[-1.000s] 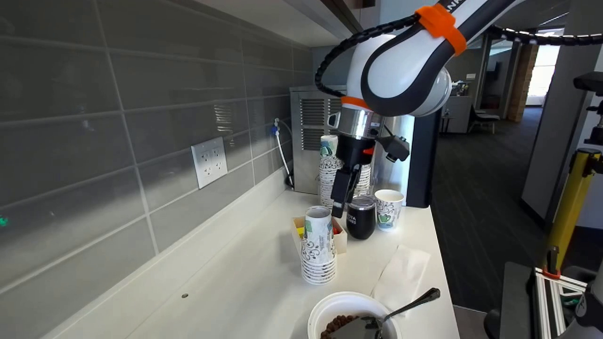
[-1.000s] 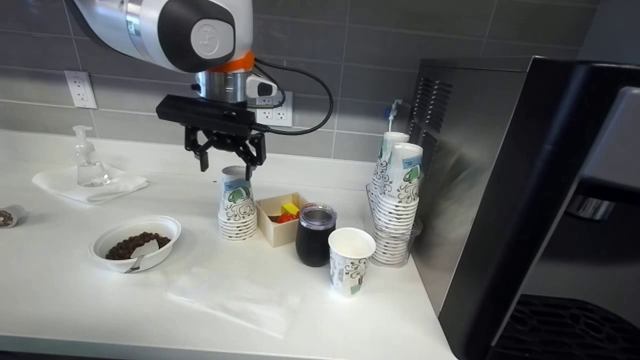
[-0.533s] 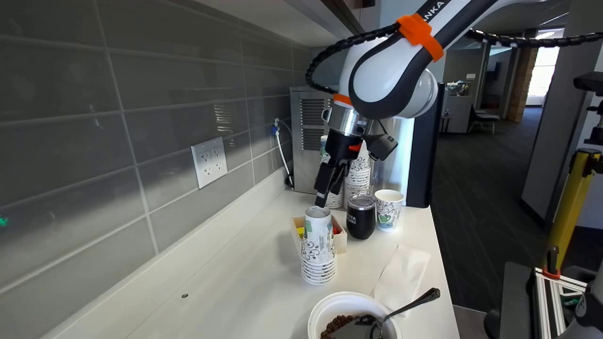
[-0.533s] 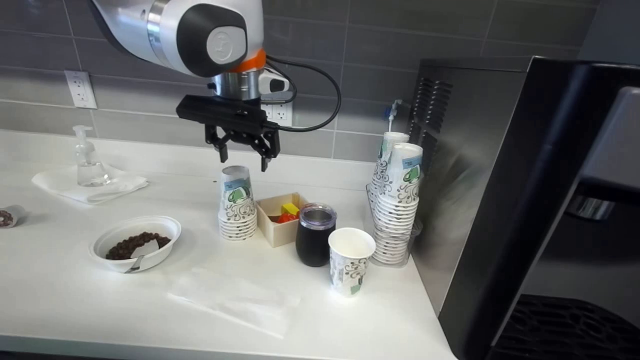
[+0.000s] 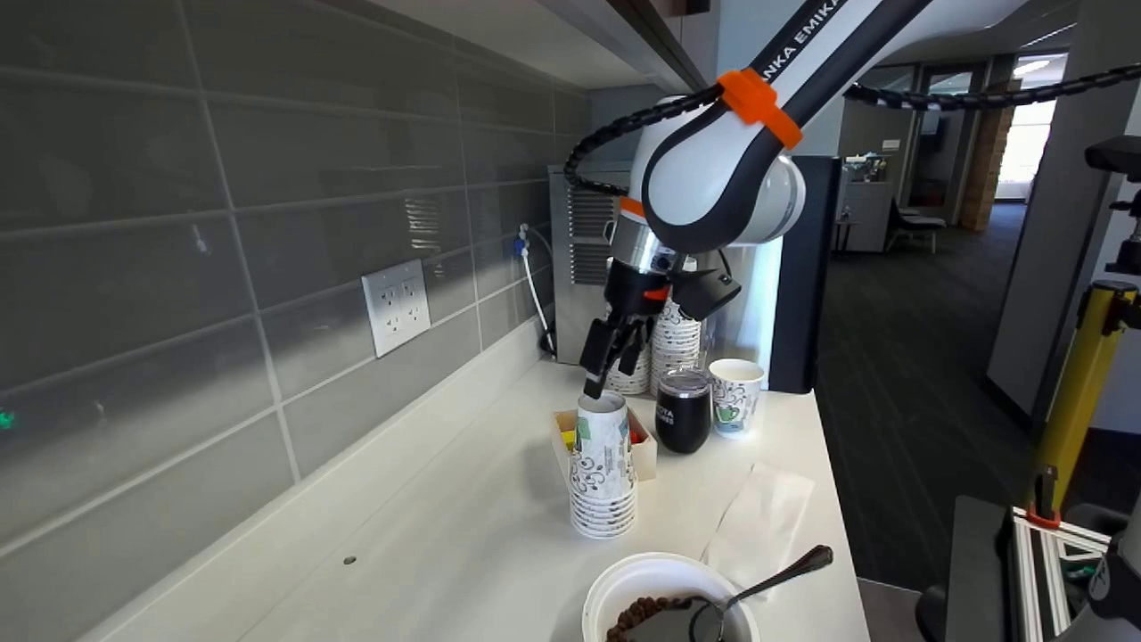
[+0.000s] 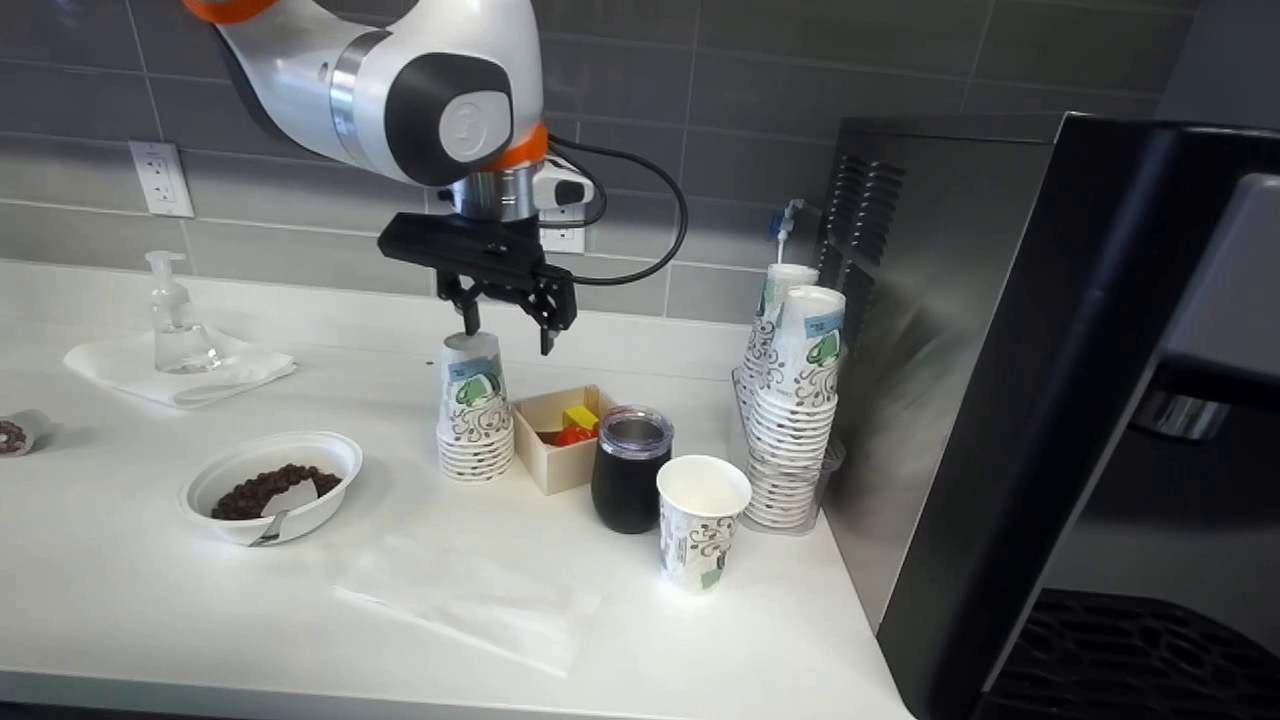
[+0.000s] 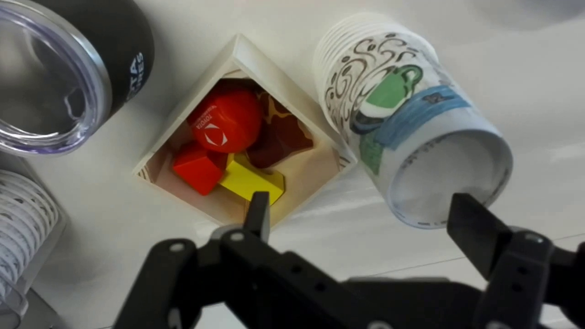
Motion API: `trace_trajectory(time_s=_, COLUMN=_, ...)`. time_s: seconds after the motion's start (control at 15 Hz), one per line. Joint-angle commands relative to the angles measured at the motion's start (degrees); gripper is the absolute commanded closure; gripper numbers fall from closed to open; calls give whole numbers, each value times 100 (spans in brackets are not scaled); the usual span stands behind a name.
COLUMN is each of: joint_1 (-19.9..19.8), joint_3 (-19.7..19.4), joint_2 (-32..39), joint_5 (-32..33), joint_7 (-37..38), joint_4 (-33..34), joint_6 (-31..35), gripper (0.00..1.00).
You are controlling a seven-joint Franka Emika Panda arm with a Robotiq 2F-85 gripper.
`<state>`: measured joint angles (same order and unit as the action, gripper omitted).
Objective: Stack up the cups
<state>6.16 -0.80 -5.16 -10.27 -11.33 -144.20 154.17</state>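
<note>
The box (image 6: 568, 467) stands between a cup column (image 6: 475, 410) and the tumbler (image 6: 629, 480).

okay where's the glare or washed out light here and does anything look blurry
In an exterior view, the distant window is blown out; in an exterior view, the napkin nearly melts into the bright counter; in the wrist view, highlights streak the tumbler lid, and the pincer looks slightly soft.

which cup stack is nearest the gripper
The short stack beside the wooden box: a fingertip of the open gripper shows at its top in every view. The tall stacks stand farther off, by the steel machine.
</note>
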Motion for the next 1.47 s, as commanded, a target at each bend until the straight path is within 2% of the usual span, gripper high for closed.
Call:
trace_trajectory(time_s=0.0, joint_1=-140, joint_3=106, joint_2=169, joint_5=214, joint_7=286, joint_4=115, joint_6=89, gripper=0)
trace_trajectory(time_s=0.07, joint_1=-148, joint_3=116, joint_2=194, joint_5=247, joint_7=326, joint_4=114, joint_6=97, gripper=25)
trace_trajectory(time_s=0.13, joint_1=-159, joint_3=127, joint_2=210, joint_5=286, joint_7=357, joint_4=113, joint_6=90, gripper=26)
trace_trajectory(time_s=0.2, joint_1=-166, joint_3=137, joint_2=224, joint_5=311, joint_7=371, joint_4=107, joint_6=93, gripper=32)
trace_trajectory(time_s=0.27, joint_1=-175, joint_3=148, joint_2=232, joint_5=342, joint_7=400, joint_4=102, joint_6=94, gripper=43)
trace_trajectory(time_s=0.73, joint_1=-168, joint_3=186, joint_2=156, joint_5=319, joint_7=376, joint_4=94, joint_6=64, gripper=96)
trace_trajectory(time_s=0.87, joint_1=-155, joint_3=206, joint_2=126, joint_5=343, joint_7=368, joint_4=77, joint_6=50, gripper=100)
trace_trajectory(time_s=1.4, joint_1=-138, joint_3=321, joint_2=-413, joint_5=578, joint_7=363, joint_4=-251, joint_6=-218, gripper=98)
